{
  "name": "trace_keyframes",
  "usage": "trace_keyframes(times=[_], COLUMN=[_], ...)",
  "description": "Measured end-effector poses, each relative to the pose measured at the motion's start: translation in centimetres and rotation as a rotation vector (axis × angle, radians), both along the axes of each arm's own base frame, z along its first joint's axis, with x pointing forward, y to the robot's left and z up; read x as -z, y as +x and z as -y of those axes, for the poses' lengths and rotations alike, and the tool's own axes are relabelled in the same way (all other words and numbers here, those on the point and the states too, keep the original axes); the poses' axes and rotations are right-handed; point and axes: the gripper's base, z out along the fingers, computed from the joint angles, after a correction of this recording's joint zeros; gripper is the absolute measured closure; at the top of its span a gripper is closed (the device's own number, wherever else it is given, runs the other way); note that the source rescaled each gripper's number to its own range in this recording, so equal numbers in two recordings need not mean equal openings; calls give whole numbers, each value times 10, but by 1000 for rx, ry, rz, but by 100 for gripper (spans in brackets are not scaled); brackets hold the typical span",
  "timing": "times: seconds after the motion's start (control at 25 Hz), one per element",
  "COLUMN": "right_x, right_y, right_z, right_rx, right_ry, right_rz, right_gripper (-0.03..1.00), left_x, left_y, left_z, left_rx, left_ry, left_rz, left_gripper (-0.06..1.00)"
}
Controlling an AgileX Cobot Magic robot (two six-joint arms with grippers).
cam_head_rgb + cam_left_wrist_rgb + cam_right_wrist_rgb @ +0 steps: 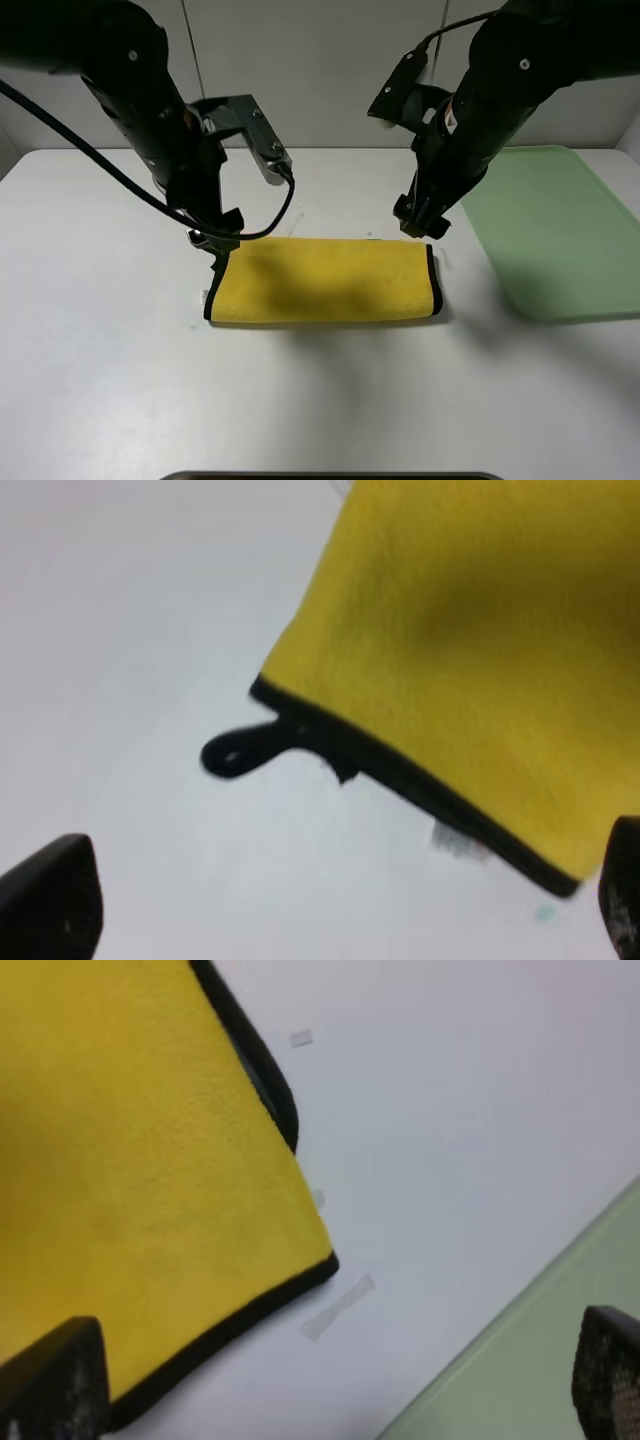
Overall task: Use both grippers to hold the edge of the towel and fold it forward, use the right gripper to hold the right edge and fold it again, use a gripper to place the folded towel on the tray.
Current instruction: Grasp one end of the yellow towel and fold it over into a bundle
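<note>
The yellow towel [325,280] with black trim lies folded once into a long flat strip on the white table. My left gripper [215,243] hovers open just above the strip's far left corner. The left wrist view shows that corner [470,660] and its black hanging loop [235,753] between the spread fingers [50,895], with nothing held. My right gripper [420,222] hovers open above the far right corner. The right wrist view shows the towel [130,1180] there, apart from the fingers [55,1380]. The light green tray [550,230] lies to the right of the towel and holds nothing.
The tray's edge [560,1360] shows in the right wrist view, close to the towel's right end. Small bits of clear tape [338,1308] lie on the table [100,330] between the towel and the tray. A dark edge [330,476] runs along the table's front.
</note>
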Motion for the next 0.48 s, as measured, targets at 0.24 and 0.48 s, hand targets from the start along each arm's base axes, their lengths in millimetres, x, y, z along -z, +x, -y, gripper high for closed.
trace_keyframes(times=[0.24, 0.48], right_x=[-28, -56], right_y=[-20, -38], right_z=[9, 15], right_rx=[94, 133], right_ry=[74, 177], right_rz=[-44, -50], right_gripper=[-3, -3], left_x=[-51, -98], left_y=[-21, -48], left_z=[-15, -33], left_rx=[-83, -167], left_ry=[-73, -168], left_rz=[71, 150], left_gripper=[-6, -6])
